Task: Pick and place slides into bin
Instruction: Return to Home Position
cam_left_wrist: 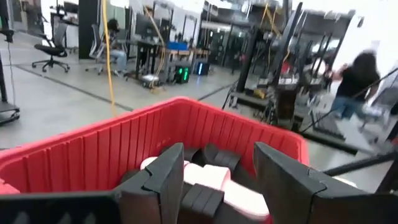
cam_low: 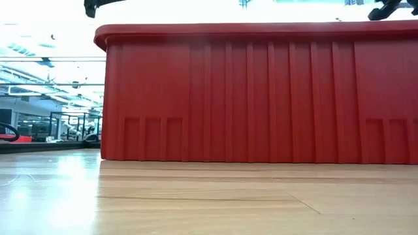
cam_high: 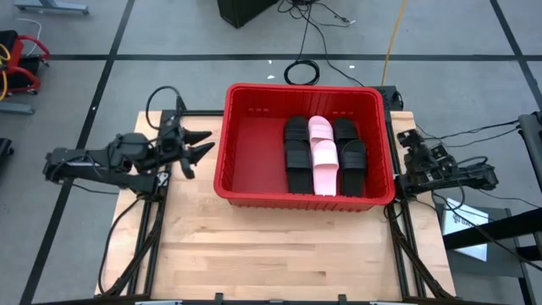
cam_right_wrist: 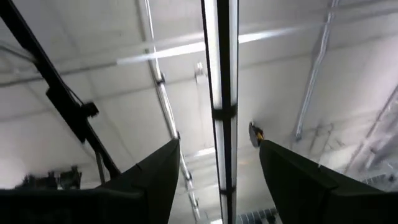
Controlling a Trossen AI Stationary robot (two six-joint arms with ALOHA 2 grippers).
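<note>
Finds the slides [cam_high: 322, 159] lying in the right half of the red bin [cam_high: 301, 88] (pink ones between black ones), apart from the left gripper [cam_high: 201, 144] just outside the bin's left wall, fingers spread and empty. Shows the right gripper [cam_right_wrist: 219, 144] past the bin's right side, fingers also apart, aimed at ceiling lights [cam_right_wrist: 219, 56]. Has pale wooden table [cam_high: 271, 246] under the bin, grey floor [cam_high: 169, 34] with cables [cam_high: 301, 72] around, a blurred person [cam_left_wrist: 356, 74] far back

We see the bin [cam_high: 301, 88] as red plastic, ribbed and faintly glossy. The bench [cam_high: 279, 246] is pale wood, smooth with a soft sheen. The black slides [cam_high: 297, 161] look matt, the pink slides [cam_high: 324, 174] smooth. The left claw [cam_left_wrist: 219, 150] is dark and matt.
</note>
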